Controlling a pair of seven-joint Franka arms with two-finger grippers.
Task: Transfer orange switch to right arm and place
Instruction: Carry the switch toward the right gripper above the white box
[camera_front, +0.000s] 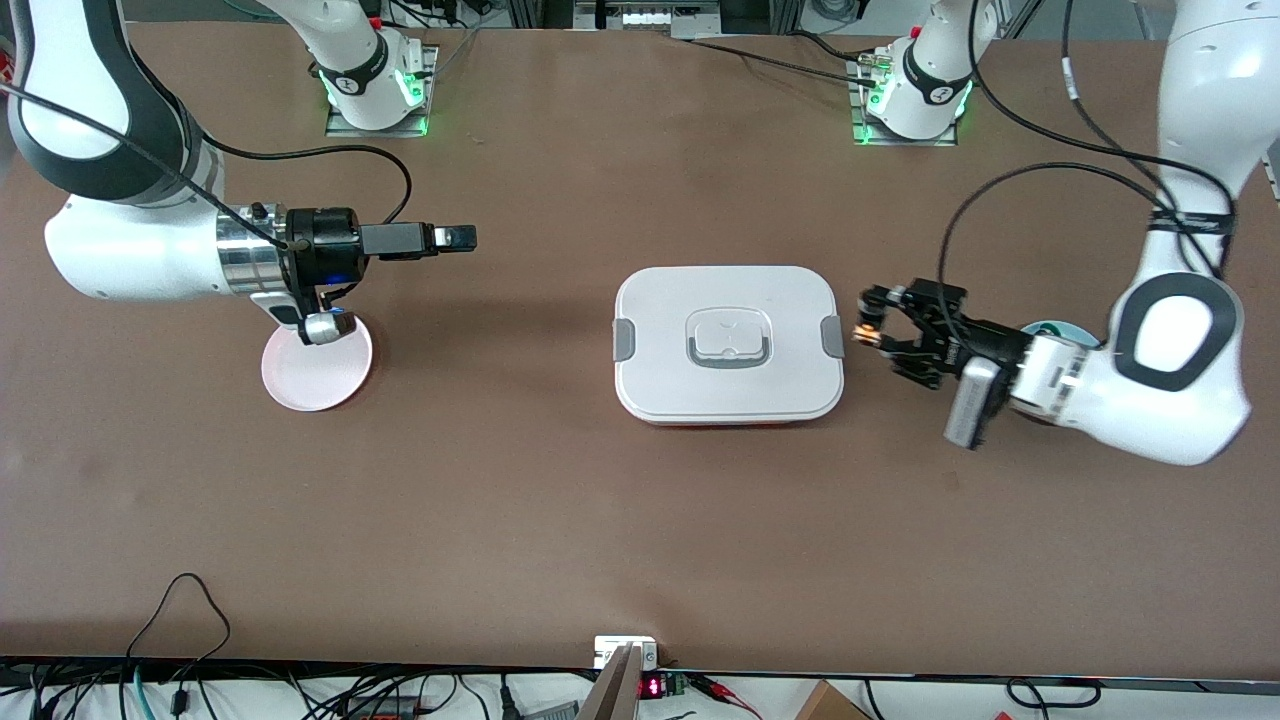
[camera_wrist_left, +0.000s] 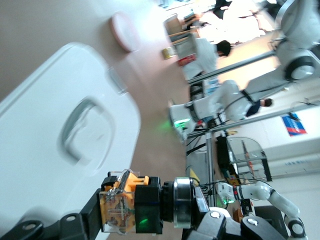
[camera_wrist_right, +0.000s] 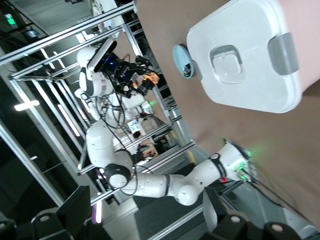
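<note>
Orange switch (camera_front: 864, 333) — one, in left gripper (camera_front: 872, 334); one white box (camera_front: 728, 341).

a robotics lab: two arm bases (camera_front: 370, 85) bolted to a brown table (camera_front: 560, 500), aluminium framing (camera_wrist_right: 60, 45) around it, loose cables (camera_front: 180, 600) along the table's edge.

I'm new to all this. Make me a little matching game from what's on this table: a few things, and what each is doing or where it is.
Things:
1. orange switch
2. pink plate
3. white box
4. right pincer

States:
a. lies at mid-table, lid on
b. open, holding nothing
c. lies toward the right arm's end
d. clamped in the left pincer

Pairs: 1-d, 2-c, 3-a, 4-b
</note>
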